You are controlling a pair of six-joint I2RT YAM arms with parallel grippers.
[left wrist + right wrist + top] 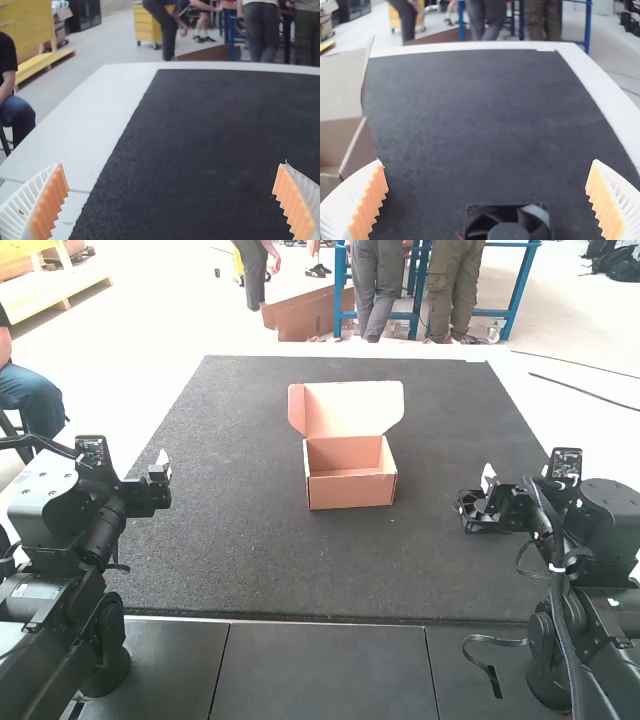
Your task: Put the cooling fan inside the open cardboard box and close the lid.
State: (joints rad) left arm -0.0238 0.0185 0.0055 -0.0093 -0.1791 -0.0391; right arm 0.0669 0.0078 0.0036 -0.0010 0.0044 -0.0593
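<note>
High view: a brown box (350,475) stands open near the middle of a black mat (250,550), and a black fan (478,512) lies on the mat well to its right.
Box: the opening faces up. The lid (348,407) stands up from the far wall, with a small flap at each of its ends. The outer walls are plain cardboard.
Fan: it lies flat on the mat, apart from the box and just ahead of the right arm. In the right wrist view the fan (507,222) shows its dark blades and round hub, with a thin red wire (457,235) at its near corner.
Right fingers (367,200): they are white and ribbed with orange pads (600,200) and are spread wide. The fan lies well below them, touching neither pad.
Left fingers (47,200): these are also spread wide, over the mat's left part with nothing between them. In the high view the left fingers (162,462) sit at the mat's left edge, well apart from the box.
Writing: a small patterned patch (92,450) sits on top of the left wrist and another on the right wrist, both too small to read.
Around: the white bench (85,135) shows as a border round the mat. The box's right wall is the side facing the fan.
Right wrist view: the box (340,125) shows beside the left-hand finger.
</note>
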